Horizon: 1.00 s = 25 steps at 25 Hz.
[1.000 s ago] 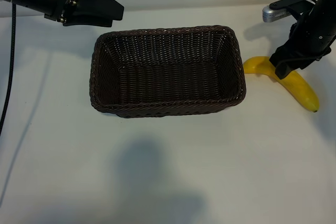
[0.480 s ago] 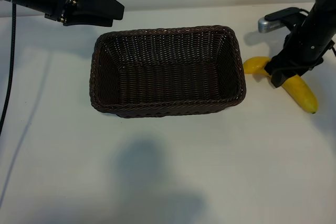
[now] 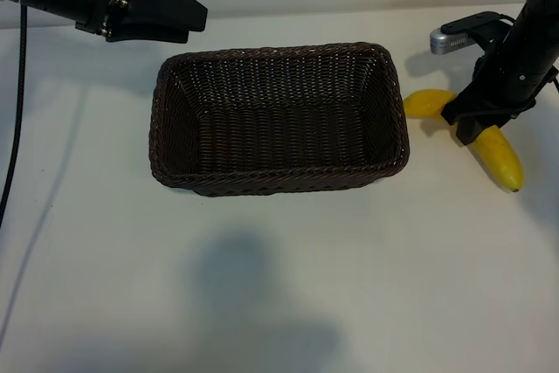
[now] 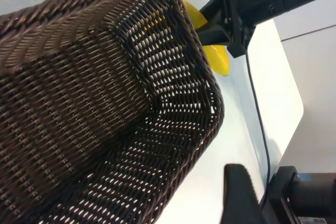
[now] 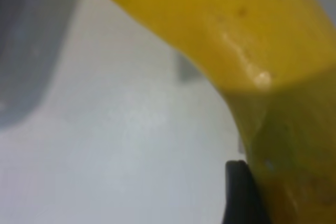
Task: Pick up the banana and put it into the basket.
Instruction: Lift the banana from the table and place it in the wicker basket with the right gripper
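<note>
I have the right tool (image 3: 474, 121) down astride the curved yellow banana (image 3: 498, 156) lying on the white counter (image 3: 349, 286), right of the dark woven wicker basket (image 3: 175, 141). It is clamped. The left tool (image 3: 179, 17) sits parked, apart, upper left. Lifting and dropping remain.

The banana (image 3: 500, 156) lies on the table (image 3: 349, 286) just right of the basket (image 3: 278, 118).
</note>
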{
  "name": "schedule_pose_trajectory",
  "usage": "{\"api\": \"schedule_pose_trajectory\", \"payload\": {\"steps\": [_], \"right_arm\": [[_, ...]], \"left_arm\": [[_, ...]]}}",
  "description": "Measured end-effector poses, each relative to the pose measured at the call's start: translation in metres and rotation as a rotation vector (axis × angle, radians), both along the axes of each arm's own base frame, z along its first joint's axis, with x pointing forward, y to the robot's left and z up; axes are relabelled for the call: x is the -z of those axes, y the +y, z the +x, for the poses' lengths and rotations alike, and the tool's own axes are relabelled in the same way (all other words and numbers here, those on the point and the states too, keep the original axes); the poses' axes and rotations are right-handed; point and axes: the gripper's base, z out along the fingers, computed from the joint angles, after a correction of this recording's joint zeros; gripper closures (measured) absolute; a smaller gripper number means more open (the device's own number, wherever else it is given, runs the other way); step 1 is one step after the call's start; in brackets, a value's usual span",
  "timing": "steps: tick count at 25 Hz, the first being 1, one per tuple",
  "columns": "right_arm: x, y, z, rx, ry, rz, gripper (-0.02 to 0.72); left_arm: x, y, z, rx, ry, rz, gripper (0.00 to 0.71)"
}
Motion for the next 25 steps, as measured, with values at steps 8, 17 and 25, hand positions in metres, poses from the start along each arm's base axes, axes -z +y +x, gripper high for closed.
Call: {"api": "schedule_pose_trajectory", "payload": {"steps": [8,17,25], "right_arm": [[-0.089,-0.012,-0.003,0.072,-0.041,0.034,0.285],[-0.153,0.028,-0.024,0.046,-0.131,0.327,0.285],[-0.141,0.113,-0.043,-0.178,-0.133,0.311,0.285]], "left_arm": [[-0.003,-0.002,0.001,0.001,-0.013,-0.039,0.256],[-0.003,-0.002,0.0,0.006,-0.01,-0.04,0.256],[-0.003,-0.002,0.0,0.005,-0.007,-0.042,0.257]]}}
